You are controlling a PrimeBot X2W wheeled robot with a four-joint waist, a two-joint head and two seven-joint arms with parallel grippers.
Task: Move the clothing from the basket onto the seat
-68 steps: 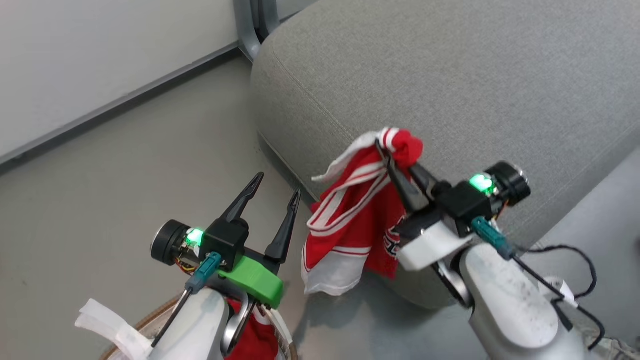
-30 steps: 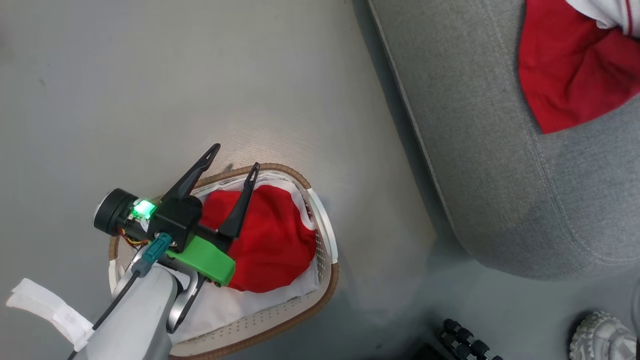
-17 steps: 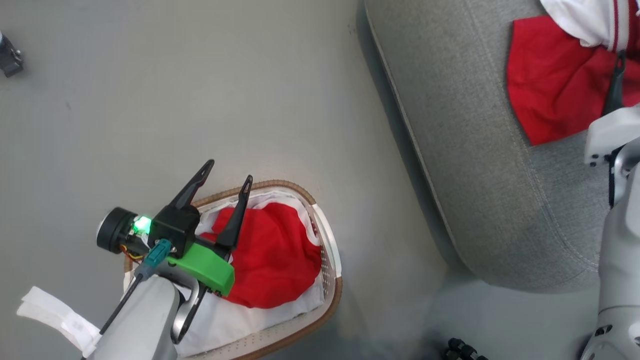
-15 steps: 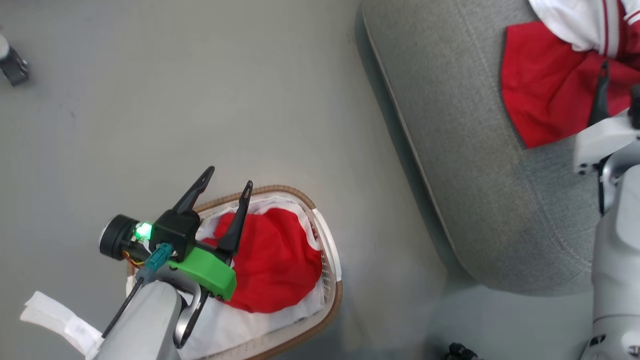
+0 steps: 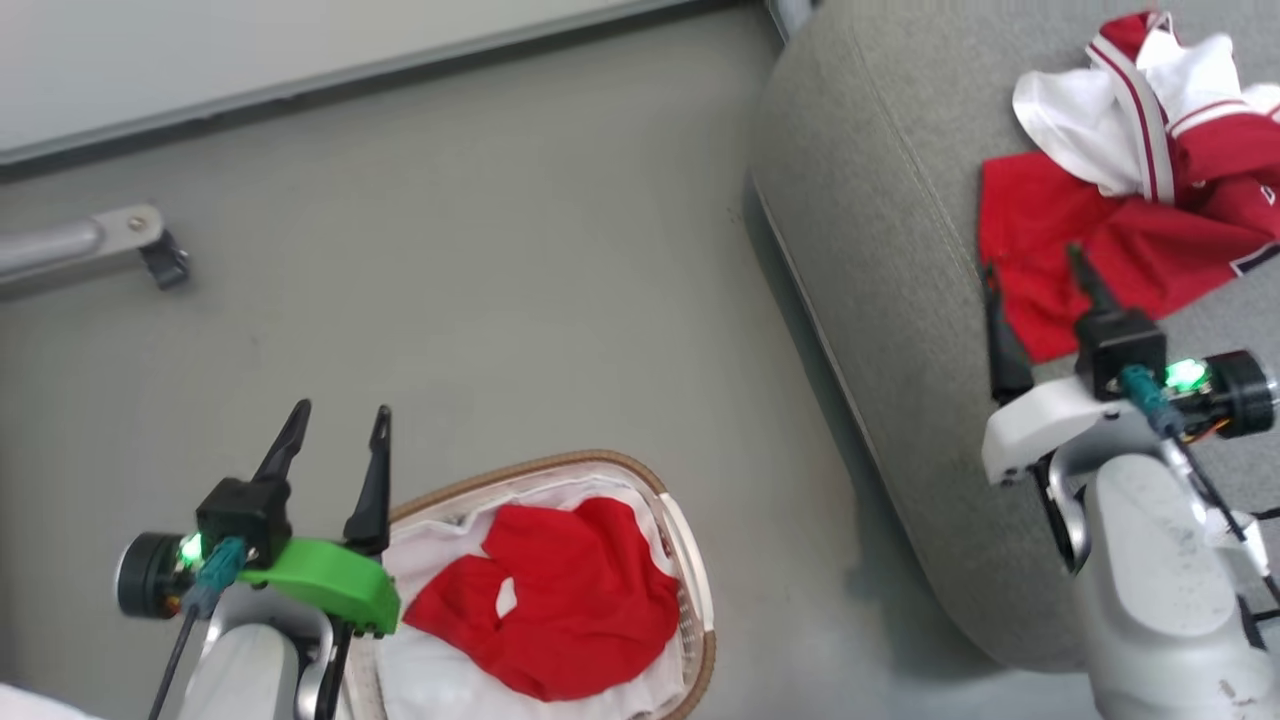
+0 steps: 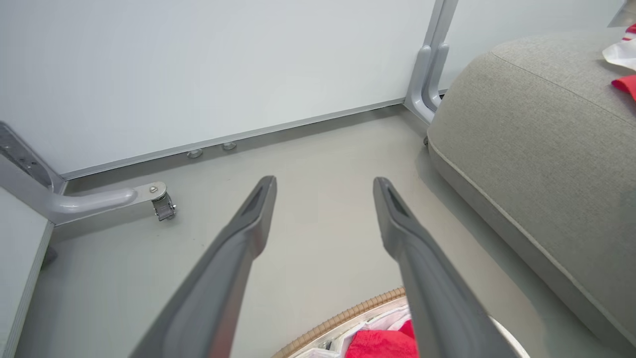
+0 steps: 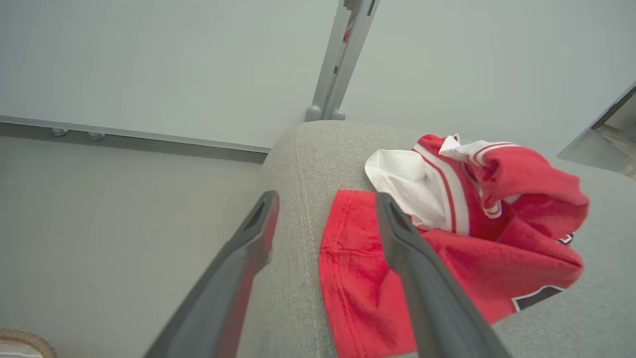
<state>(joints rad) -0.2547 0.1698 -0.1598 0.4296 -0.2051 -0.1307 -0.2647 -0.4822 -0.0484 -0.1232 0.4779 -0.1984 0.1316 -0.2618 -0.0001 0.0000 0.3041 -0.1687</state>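
Grey seat (image 5: 880, 250) at upper right carries a crumpled red-and-white jersey (image 5: 1150, 250). White basket (image 5: 690, 590) at bottom centre holds a plain red garment (image 5: 570, 610). Right gripper (image 5: 1030, 262), over the jersey's lower edge, and left gripper (image 5: 341, 408), lower left, have fingers (image 5: 372, 480) spread, released, empty.

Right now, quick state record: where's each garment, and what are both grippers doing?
jersey: crumpled on the seat, not gripped
plain red garment: in the basket, on the white liner
left gripper: open, empty, over the floor by basket rim
right gripper: open, empty, over seat edge at the jersey
remaining: plain red garment
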